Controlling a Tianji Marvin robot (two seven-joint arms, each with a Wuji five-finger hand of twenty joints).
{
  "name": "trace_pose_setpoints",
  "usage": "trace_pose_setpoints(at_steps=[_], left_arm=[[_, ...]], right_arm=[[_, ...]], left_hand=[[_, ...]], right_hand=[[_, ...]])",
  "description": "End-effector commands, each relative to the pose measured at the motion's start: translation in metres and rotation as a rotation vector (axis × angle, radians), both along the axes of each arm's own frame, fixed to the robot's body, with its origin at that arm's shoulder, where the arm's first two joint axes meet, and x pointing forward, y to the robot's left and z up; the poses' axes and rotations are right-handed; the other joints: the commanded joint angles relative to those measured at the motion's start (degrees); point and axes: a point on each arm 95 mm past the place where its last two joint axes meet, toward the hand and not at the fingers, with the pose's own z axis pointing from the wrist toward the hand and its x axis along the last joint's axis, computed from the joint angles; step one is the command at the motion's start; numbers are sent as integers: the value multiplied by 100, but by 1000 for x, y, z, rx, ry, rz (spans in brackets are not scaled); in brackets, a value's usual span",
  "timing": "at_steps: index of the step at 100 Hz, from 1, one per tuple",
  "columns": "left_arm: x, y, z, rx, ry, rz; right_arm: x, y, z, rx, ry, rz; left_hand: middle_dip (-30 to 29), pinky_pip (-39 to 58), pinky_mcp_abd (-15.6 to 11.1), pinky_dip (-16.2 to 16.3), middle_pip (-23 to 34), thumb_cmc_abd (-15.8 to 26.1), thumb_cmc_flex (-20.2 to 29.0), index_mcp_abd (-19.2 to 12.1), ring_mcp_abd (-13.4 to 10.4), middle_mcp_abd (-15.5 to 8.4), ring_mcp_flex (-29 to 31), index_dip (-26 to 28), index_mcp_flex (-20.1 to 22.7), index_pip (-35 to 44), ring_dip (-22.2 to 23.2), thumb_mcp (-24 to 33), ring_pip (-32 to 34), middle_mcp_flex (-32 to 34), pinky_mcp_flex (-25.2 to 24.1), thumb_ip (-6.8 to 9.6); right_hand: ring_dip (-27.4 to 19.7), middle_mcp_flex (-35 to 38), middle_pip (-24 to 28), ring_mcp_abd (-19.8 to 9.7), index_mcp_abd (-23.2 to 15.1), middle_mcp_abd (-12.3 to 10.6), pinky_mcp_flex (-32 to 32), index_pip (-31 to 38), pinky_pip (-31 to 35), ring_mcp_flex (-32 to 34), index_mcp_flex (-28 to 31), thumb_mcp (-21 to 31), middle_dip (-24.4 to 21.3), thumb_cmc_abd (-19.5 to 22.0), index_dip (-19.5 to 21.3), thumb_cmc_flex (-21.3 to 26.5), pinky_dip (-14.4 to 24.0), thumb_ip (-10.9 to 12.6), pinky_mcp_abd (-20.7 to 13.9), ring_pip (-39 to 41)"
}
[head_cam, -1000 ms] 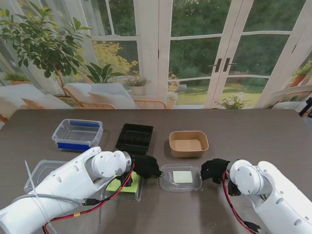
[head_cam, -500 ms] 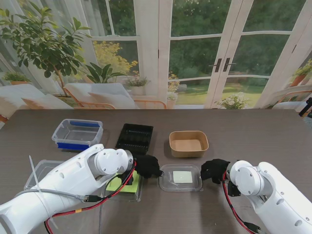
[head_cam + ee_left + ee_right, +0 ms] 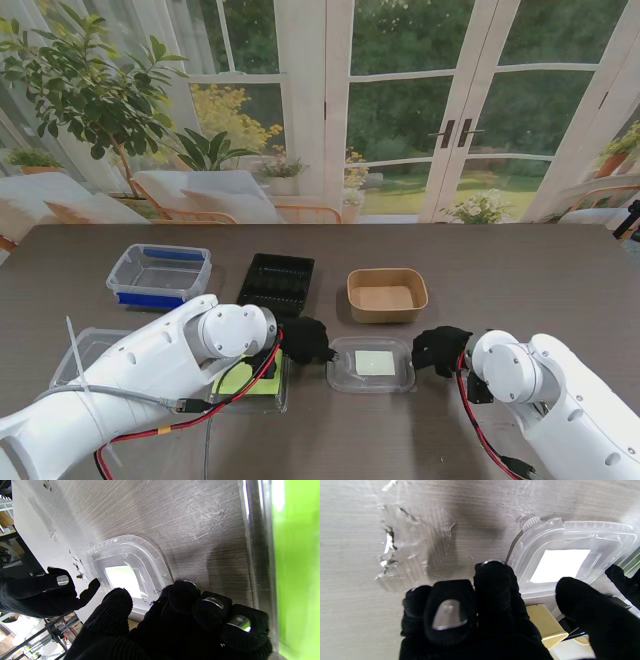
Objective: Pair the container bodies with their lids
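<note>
A clear plastic lid (image 3: pixel 371 364) with a white label lies flat on the table in front of me. My left hand (image 3: pixel 305 340), in a black glove, sits at the lid's left edge, and my right hand (image 3: pixel 440 349) sits at its right edge. In the left wrist view the left hand (image 3: pixel 175 620) has its thumb spread over the rim of the lid (image 3: pixel 125 562) and holds nothing. In the right wrist view the right hand (image 3: pixel 482 610) has its fingertips at the rim of the lid (image 3: pixel 570 555), thumb apart. A brown paper container (image 3: pixel 387 295) stands just beyond the lid.
A black tray (image 3: pixel 277 283) and a clear box with blue clips (image 3: pixel 160 275) stand farther away on the left. A clear box with a green-yellow label (image 3: pixel 250 380) lies under my left forearm. Another clear container (image 3: pixel 85 350) sits at the far left.
My left arm and hand have shifted slightly to the right, closer to the lid's left edge. The right hand and the lid have barely moved.
</note>
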Motion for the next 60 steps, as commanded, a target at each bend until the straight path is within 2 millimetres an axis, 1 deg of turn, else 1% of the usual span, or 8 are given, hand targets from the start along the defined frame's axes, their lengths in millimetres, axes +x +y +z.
trace_pose_setpoints(at_steps=[1, 8, 12, 19, 32, 37, 42, 60], left_arm=[[-11, 0, -17, 18, 50, -3], [-11, 0, -18, 5, 43, 0], [-12, 0, -17, 1, 37, 0], [-12, 0, -16, -6, 30, -2], [-11, 0, -14, -23, 25, -2], [-11, 0, -13, -31, 23, -2], [-11, 0, -12, -38, 19, -4], [-10, -1, -9, -75, 10, -8]], right_arm=[[-7, 3, -10, 4, 35, 12], [-7, 3, -10, 10, 35, 8], [-8, 3, -10, 14, 35, 5], [-9, 2, -9, 23, 34, 2], [-10, 2, -6, 51, 35, -12], [-11, 2, -5, 62, 34, -16], [-11, 2, -4, 74, 33, -20], [-13, 2, -2, 112, 37, -39]], left_hand=[[96, 211, -474, -36, 57, 266, 230, 347, 194, -46, 87, -81, -160, -448, 28, -198, 175, 29, 51, -94], [103, 202, -470, -26, 66, 254, 243, 344, 245, -79, 117, -79, -150, -444, 22, -207, 163, 17, 42, -91], [90, 198, -467, -19, 65, 255, 243, 338, 67, 16, 68, -77, -129, -435, 13, -209, 157, 77, 42, -90], [80, 186, -470, -12, 83, 251, 242, 332, 287, -135, -36, -78, -140, -440, 35, -211, 128, 119, 29, -89], [84, 159, -462, -2, 49, 244, 237, 322, 160, -53, 43, -74, -111, -429, 19, -196, 135, 75, -3, -90], [90, 141, -446, 6, 53, 237, 238, 326, 365, -84, 56, -74, -108, -427, 22, -189, 105, 66, -24, -90], [92, 133, -440, 19, 52, 231, 229, 313, 203, -58, 133, -71, -90, -420, 28, -181, 129, 70, -24, -90], [93, 119, -423, 49, 57, 209, 199, 301, 290, -67, 52, -67, -63, -410, 44, -126, 111, 93, -27, -92]], right_hand=[[18, -30, 162, -120, -307, 29, 1766, -198, 249, 214, -14, 29, 114, 150, -122, -205, -87, 190, -98, 186], [15, -34, 164, -114, -317, 34, 1754, -197, 251, 214, -5, 31, 115, 159, -121, -203, -85, 190, -98, 181], [12, -35, 169, -110, -328, 42, 1751, -200, 255, 212, 0, 34, 118, 160, -123, -202, -83, 191, -94, 175], [7, -36, 173, -104, -326, 44, 1750, -202, 255, 214, 23, 35, 119, 156, -124, -205, -82, 190, -88, 168], [2, -42, 173, -42, -340, 66, 1742, -222, 251, 209, 46, 45, 118, 149, -134, -188, -81, 192, -83, 162], [-2, -41, 175, -53, -346, 71, 1730, -235, 249, 212, 51, 49, 117, 147, -140, -189, -80, 189, -75, 157], [-4, -41, 176, -59, -353, 73, 1727, -243, 248, 211, 58, 55, 116, 150, -144, -184, -79, 189, -70, 155], [-7, -51, 182, -10, -348, 103, 1695, -270, 246, 207, 52, 85, 114, 135, -155, -161, -70, 187, -37, 154]])
